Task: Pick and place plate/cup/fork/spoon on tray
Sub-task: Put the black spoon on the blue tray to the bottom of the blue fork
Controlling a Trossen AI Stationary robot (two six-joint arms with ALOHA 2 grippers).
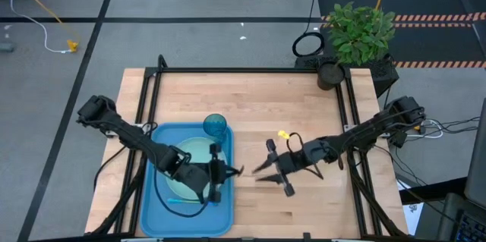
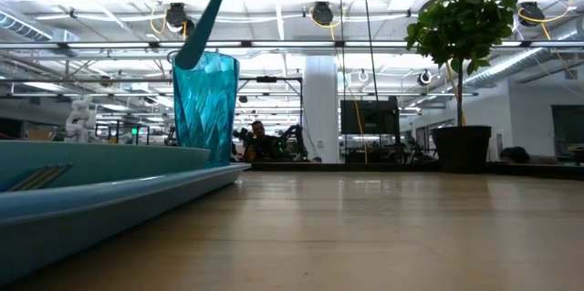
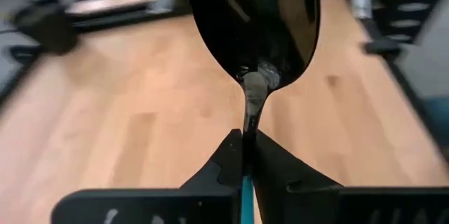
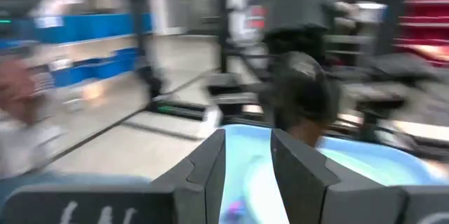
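While the left gripper [image 1: 222, 171] is hovering over the tray [image 1: 152, 215] in the high view, its jaws are pinching the spoon [image 1: 234, 171], whose long axis is running crosswise toward the tray's right rim. The plate [image 1: 191, 153] and cup [image 1: 216, 126] are sitting on the tray; the fork [image 1: 176, 200] is lying near its front edge. The right gripper [image 1: 267, 168] is moving over the table beside the tray, jaws spread.

In the low view, the cup [image 2: 204, 104] is standing upright on the tray [image 2: 109, 202].

In the left wrist view, the fingers [image 3: 226, 164] are clamping the spoon's [image 3: 254, 38] thin neck, dark bowl pointing away from the gripper.

Risk, in my judgement: the narrow grip letting the spoon pivot or slip, landing it outside the rim.
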